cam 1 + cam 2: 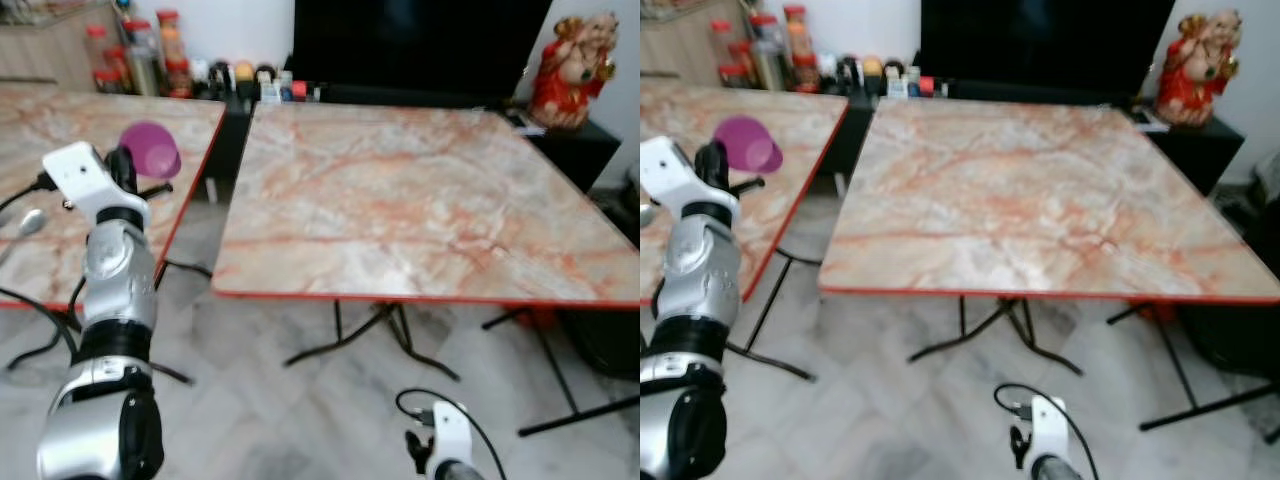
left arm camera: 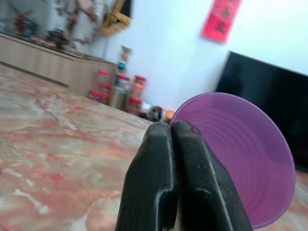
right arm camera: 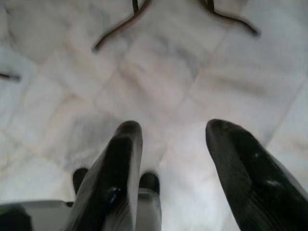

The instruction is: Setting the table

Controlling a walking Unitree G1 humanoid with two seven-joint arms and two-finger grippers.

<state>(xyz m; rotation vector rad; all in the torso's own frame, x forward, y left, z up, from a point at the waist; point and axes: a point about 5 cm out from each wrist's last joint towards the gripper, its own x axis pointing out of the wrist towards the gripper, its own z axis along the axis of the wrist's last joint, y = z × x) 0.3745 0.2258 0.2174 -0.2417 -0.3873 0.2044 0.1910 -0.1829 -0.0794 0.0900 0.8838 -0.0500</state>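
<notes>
The left gripper (image 2: 171, 132) has its two black fingers (image 2: 149, 178) pressed together on the rim of a purple cup (image 2: 240, 159). In the left wrist view the cup's open mouth faces the camera; its ribbed inside looks bare, though the picture is soft. From the head views the cup (image 1: 150, 148) is held up in the air over the left table (image 1: 30, 260), tilted on its side, at about ten o'clock in the scene. A spoon (image 1: 30, 222) lies on that same table at about nine o'clock, beside the left arm.

The right gripper (image 3: 175, 139) hangs low with its fingers (image 3: 120, 163) spread wide apart and nothing between them, pointing down at the pale tiled floor (image 3: 159, 72). Black table legs (image 3: 120, 29) cross the floor beyond it.

At the middle of the scene stands the big marble-patterned table (image 1: 400, 200) with a red edge, its top bare. At twelve o'clock behind it is a dark screen (image 1: 420, 45), with a row of small bottles (image 1: 250, 80) along its foot. At about eleven o'clock a cluster of jars with red lids (image 1: 140, 55) stands by the wall; their contents are too blurred to tell. At two o'clock a red and gold figurine (image 1: 575, 65) sits on a dark cabinet (image 1: 580, 145).
</notes>
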